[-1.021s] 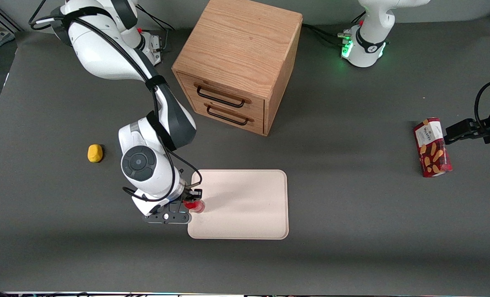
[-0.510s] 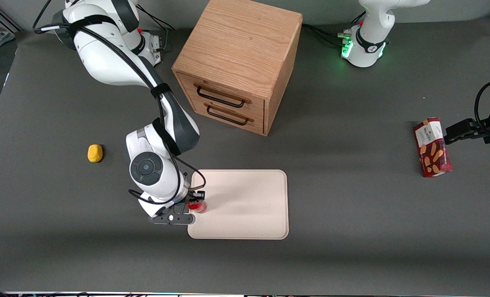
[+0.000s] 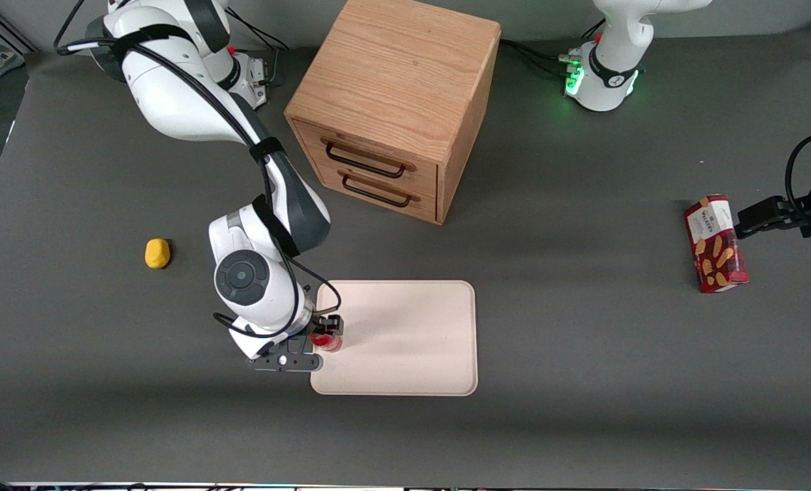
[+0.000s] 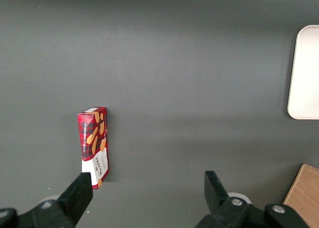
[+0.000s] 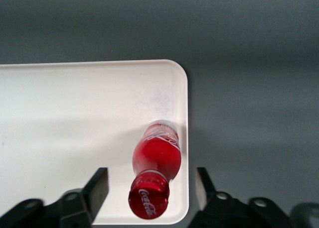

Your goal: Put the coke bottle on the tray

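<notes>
Coke bottle (image 5: 156,164) standing on the tray (image 5: 75,113) near its edge, gripper (image 5: 152,185) straddling it with fingers apart.
Glossy, light, rigid and probably slippery, it is inviting a grasp at the body below the neck; a cabinet (image 3: 395,102) is standing farther off.

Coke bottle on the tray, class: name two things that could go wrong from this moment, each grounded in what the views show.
1. The coke bottle stands close to the tray rim, so a nudge could tip it off onto the table.
2. The open gripper straddles the bottle; lifting off-centre, a finger might clip it and knock it over.
</notes>
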You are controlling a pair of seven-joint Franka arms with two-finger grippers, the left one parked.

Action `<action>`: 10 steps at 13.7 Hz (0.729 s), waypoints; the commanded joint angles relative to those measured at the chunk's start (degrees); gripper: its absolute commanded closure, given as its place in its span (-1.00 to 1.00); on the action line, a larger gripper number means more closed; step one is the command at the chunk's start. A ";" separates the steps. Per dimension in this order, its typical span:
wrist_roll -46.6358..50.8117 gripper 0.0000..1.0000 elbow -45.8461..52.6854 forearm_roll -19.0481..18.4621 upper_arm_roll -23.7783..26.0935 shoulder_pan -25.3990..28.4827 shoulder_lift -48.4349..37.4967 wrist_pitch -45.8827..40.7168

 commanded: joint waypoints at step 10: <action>1.23 -1.00 -0.53 0.48 -0.03 -1.38 -19.12 -18.42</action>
